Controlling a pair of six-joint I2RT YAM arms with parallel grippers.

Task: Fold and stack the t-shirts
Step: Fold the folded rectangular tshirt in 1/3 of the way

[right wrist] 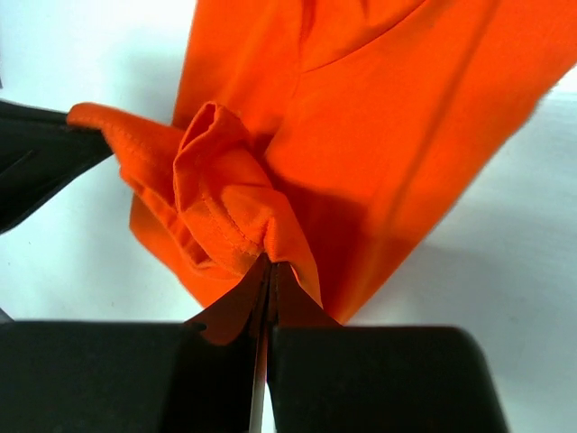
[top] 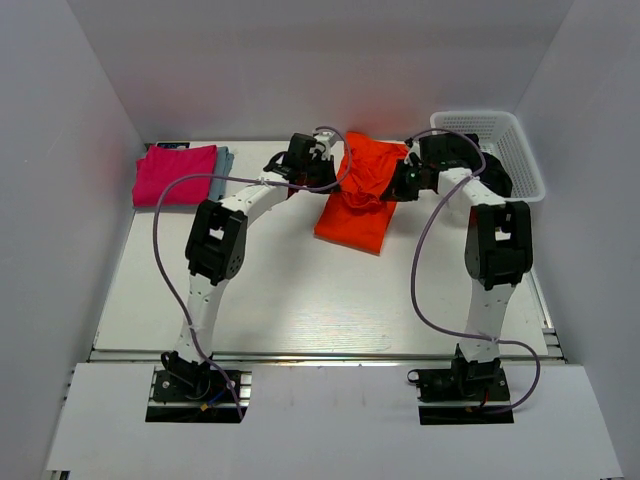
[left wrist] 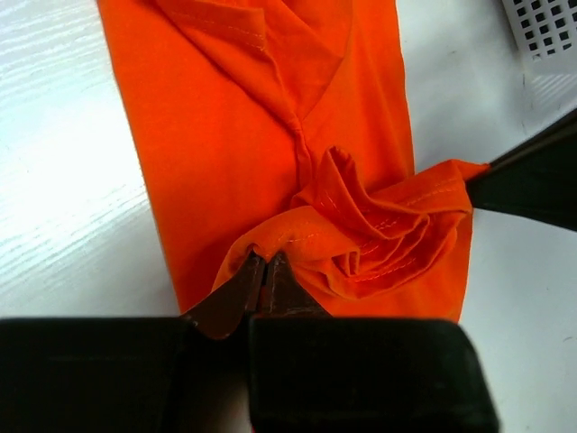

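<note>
The orange t-shirt (top: pixel 362 195) lies at the back middle of the table, partly folded, its middle lifted and bunched between the two grippers. My left gripper (top: pixel 318 166) is shut on its left edge; in the left wrist view the tips (left wrist: pixel 264 263) pinch a fold of orange cloth (left wrist: pixel 270 117). My right gripper (top: pixel 404 180) is shut on its right edge; in the right wrist view the tips (right wrist: pixel 270 266) pinch the bunched cloth (right wrist: pixel 379 126). A magenta-pink t-shirt (top: pixel 175 175) lies folded at back left on a light blue-grey one (top: pixel 224 160). Black t-shirt cloth shows in the white basket.
A white lattice basket (top: pixel 500 150) stands at the back right, behind the right arm; its corner shows in the left wrist view (left wrist: pixel 545 23). White walls close in the table on three sides. The arm bases stand at the near edge.
</note>
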